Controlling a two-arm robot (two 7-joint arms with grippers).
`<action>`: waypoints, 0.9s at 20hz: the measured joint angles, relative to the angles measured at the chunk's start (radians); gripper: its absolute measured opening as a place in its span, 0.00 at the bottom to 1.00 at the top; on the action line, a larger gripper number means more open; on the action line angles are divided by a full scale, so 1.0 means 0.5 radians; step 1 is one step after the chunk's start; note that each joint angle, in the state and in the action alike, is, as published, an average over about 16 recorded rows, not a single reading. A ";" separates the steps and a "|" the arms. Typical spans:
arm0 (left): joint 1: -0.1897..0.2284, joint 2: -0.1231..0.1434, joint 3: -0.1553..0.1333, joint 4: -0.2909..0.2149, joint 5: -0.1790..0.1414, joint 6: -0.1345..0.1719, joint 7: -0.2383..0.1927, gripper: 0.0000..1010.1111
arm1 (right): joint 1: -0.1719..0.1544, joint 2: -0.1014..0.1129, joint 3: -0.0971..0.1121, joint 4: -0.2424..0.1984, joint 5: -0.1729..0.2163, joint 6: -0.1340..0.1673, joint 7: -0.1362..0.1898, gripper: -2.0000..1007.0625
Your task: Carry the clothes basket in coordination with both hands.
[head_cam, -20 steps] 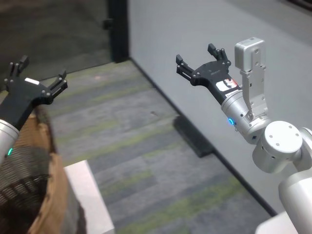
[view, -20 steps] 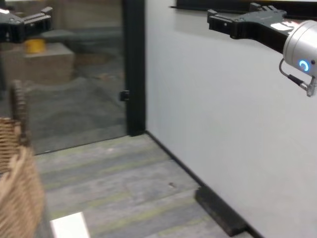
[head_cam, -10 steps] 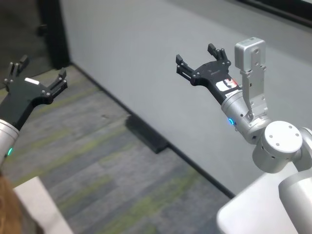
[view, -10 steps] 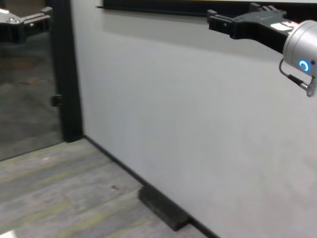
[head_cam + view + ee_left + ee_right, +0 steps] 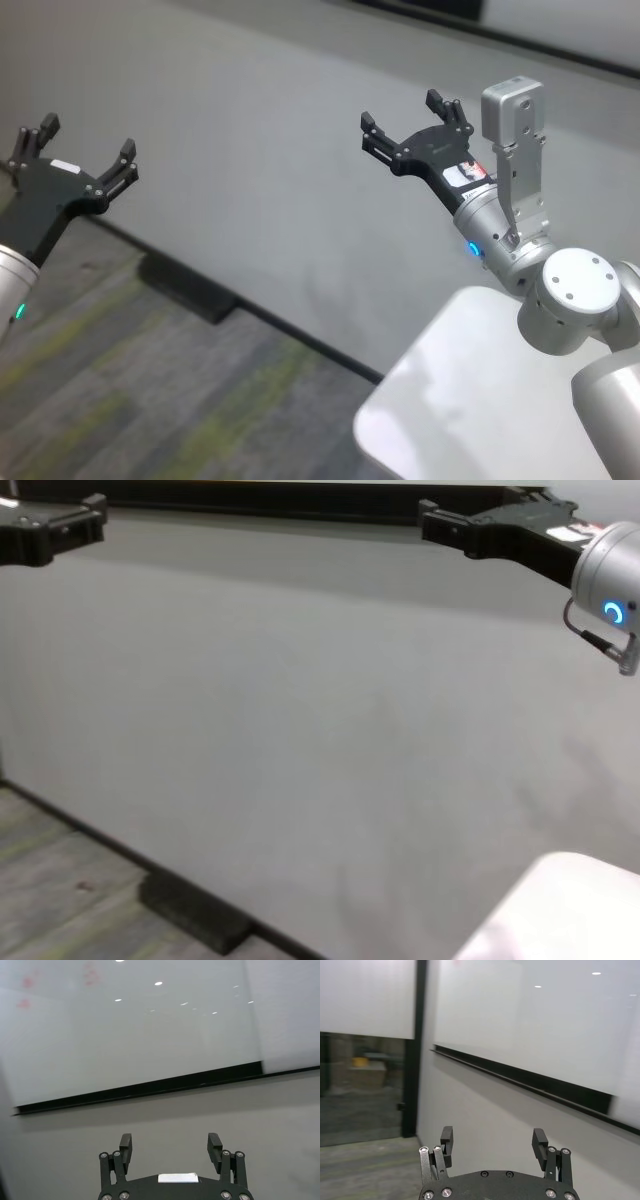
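My two claws, left (image 5: 82,158) and right (image 5: 412,125), are showing black; ahead a plain grey wall (image 5: 330,740), below a grey-green streaked carpet (image 5: 130,400), beside me a white table (image 5: 450,410).

Black flat-bodied left gripper (image 5: 78,150) with a small white label and silver screws, matching black right gripper (image 5: 412,118) with a red-and-white sticker, silver-white cylindrical wrists, glowing blue ring on the right wrist, green light on the left, grey camera bracket
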 joint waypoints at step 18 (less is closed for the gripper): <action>0.000 0.000 0.000 0.000 0.000 0.000 0.000 0.99 | 0.000 0.000 0.000 0.000 0.000 0.000 0.000 0.96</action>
